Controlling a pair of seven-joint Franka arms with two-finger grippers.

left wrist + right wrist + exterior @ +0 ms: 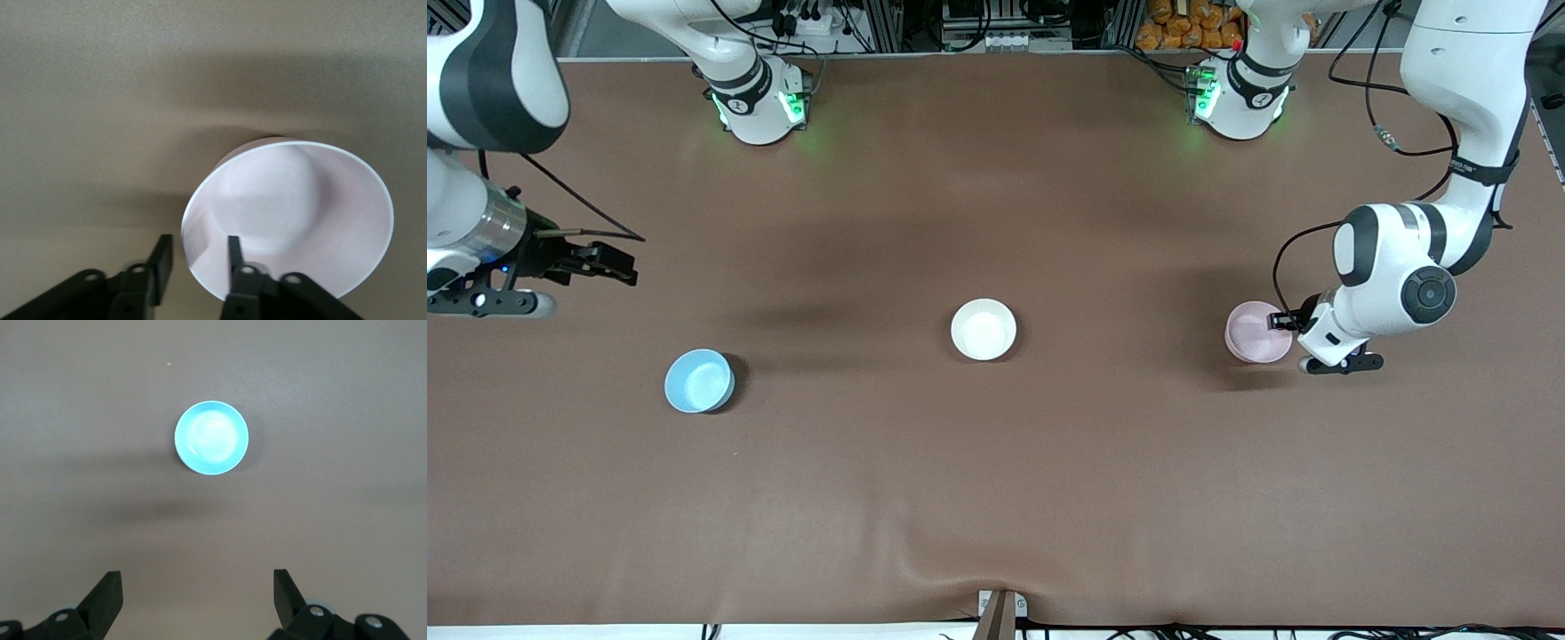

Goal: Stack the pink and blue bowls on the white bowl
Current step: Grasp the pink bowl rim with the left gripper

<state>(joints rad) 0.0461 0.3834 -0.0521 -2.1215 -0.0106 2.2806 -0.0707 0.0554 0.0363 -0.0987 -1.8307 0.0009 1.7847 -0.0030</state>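
The pale pink bowl point(1254, 332) sits upright on the brown table toward the left arm's end. My left gripper point(1286, 321) is low at its rim. In the left wrist view the gripper point(200, 243) is open and straddles the rim of the pink bowl point(293, 213), one finger inside and one outside, with a gap left. The white bowl point(983, 329) sits mid-table. The sky-blue bowl point(699, 380) sits toward the right arm's end. My right gripper point(609, 264) hangs open and empty high over the table; its wrist view point(198, 583) shows the blue bowl point(211, 437) below.
The brown table cover has a wrinkle at its near edge point(960, 569) by a small bracket point(999, 612). Both arm bases point(760, 102) stand along the table's edge farthest from the front camera, with cables point(1396, 98) hanging by the left arm.
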